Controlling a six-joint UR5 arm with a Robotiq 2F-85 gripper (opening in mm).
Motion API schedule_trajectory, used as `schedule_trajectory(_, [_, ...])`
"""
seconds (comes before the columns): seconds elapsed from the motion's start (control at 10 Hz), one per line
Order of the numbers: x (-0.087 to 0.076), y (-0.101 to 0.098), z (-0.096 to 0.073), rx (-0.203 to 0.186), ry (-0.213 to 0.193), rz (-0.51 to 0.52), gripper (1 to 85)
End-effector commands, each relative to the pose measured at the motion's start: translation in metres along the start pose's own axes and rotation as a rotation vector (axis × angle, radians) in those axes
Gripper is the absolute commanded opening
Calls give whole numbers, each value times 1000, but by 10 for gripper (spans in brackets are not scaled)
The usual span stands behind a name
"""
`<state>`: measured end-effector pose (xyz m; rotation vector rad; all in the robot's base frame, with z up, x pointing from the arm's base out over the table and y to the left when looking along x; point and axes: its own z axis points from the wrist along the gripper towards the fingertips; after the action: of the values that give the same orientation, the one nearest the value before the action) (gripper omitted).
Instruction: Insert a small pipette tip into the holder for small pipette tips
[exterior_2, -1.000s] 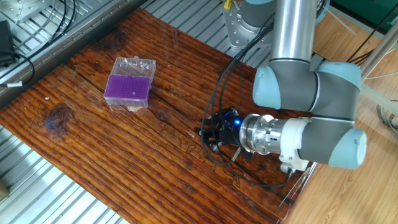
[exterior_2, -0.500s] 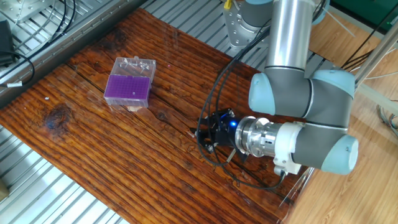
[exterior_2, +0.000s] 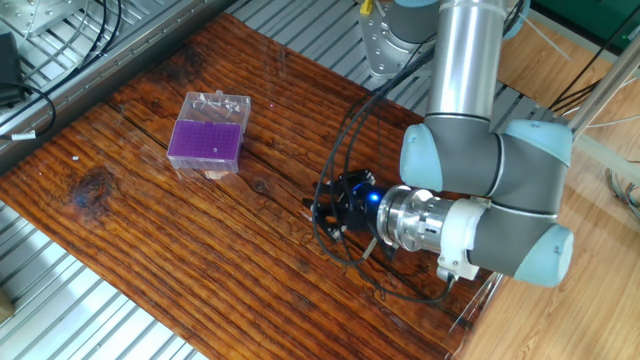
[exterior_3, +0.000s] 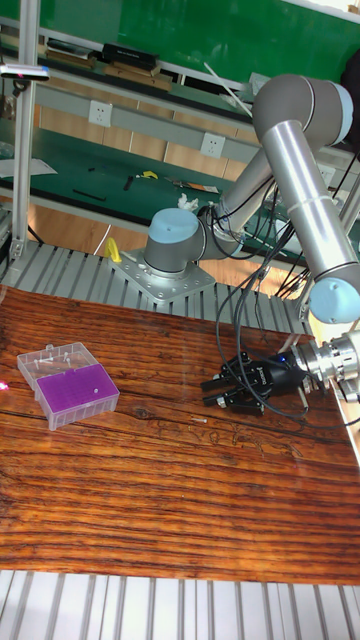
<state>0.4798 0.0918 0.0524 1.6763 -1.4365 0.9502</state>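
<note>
The holder for small pipette tips is a clear box with a purple top plate full of tiny holes, standing at the left of the wooden table. In the tall fixed view the holder is also at the left. A tiny pale sliver that looks like a small pipette tip lies on the wood just below and in front of my fingertips. My gripper slants downward, low over the table, pointing left, far to the right of the holder. Its two dark fingers stand apart with nothing visible between them.
Black cables loop from the wrist over the table's right part. The arm's base stands on the slatted metal frame behind the table. More cables lie on the frame at the far left.
The gripper and wrist have shifted a little to the left across the table, toward the sliver on the wood. The holder has not moved.
</note>
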Motion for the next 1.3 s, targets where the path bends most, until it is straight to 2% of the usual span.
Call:
schedule_trajectory(0.0, [-2, 1, 1, -6, -3, -61, 370])
schedule_trajectory(0.2, [-21, 6, -15, -17, 34, -49, 370])
schedule_trajectory(0.3, [-23, 8, -20, -22, 38, -65, 370])
schedule_trajectory(0.4, [-14, 10, -22, -27, 54, -88, 370])
schedule_trajectory(0.5, [-8, 13, -19, -38, 56, -89, 377])
schedule_trajectory(0.8, [-16, 10, 7, -34, 49, -36, 373])
schedule_trajectory(0.9, [-12, 9, 11, -26, 73, -37, 373])
schedule_trajectory(1.0, [-11, 7, 11, -15, 82, -41, 373])
schedule_trajectory(1.2, [-17, 7, 5, -2, 75, -5, 370])
